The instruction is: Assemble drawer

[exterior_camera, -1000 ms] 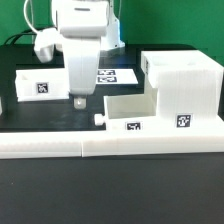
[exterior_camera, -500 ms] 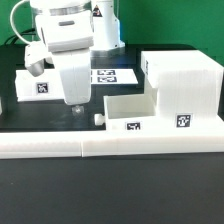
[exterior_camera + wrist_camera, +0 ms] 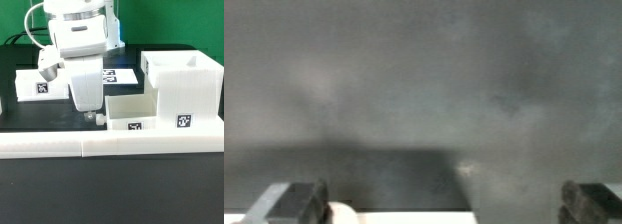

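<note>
The tall white drawer housing (image 3: 182,88) stands at the exterior view's right. A small open-topped tray (image 3: 130,113) sits against its left side, with its knob (image 3: 98,118) pointing left. A second tray (image 3: 38,82) lies at the back left. My gripper (image 3: 90,112) hangs fingers down just left of the first tray, right beside its knob. In the wrist view the gripper (image 3: 441,206) is open wide and empty. The knob (image 3: 340,213) shows close to one finger (image 3: 288,204), with the tray's edge (image 3: 411,221) beside it.
The long low white border wall (image 3: 110,146) runs along the front of the black table. The marker board (image 3: 118,75) lies flat behind the gripper. A black mat covers the work area.
The gripper swung a little to the exterior view's left, then moved right and down, ending just left of the tray's knob. The tray has moved slightly right, toward the housing.
</note>
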`<state>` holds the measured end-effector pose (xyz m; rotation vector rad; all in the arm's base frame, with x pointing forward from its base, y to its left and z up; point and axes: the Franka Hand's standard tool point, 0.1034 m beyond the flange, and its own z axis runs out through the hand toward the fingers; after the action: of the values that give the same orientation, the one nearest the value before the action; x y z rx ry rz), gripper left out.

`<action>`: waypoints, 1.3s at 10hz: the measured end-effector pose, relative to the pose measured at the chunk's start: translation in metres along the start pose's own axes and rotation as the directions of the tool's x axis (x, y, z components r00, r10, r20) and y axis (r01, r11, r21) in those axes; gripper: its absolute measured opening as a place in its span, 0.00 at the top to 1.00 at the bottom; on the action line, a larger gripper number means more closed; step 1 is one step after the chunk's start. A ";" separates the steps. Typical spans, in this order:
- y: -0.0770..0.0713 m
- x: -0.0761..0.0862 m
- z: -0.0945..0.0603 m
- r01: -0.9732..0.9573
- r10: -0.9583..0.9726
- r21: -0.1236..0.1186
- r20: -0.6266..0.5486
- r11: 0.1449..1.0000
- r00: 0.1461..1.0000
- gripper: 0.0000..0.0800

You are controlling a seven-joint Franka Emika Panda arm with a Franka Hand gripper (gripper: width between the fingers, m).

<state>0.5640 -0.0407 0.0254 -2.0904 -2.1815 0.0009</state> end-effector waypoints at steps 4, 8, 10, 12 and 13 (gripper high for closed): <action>0.006 0.018 0.000 -0.053 0.053 -0.005 -0.006 0.999 0.999 0.19; 0.009 0.025 0.000 -0.054 0.054 -0.008 -0.010 0.998 0.998 0.19; 0.009 0.025 -0.001 -0.042 0.042 -0.006 -0.009 0.999 0.999 0.19; 0.011 0.029 0.000 -0.037 0.037 -0.002 -0.009 0.999 0.999 0.19; 0.012 0.036 0.000 -0.027 0.027 -0.001 -0.008 1.000 1.000 0.19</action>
<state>0.5748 -0.0042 0.0274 -2.1166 -2.1496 -0.0066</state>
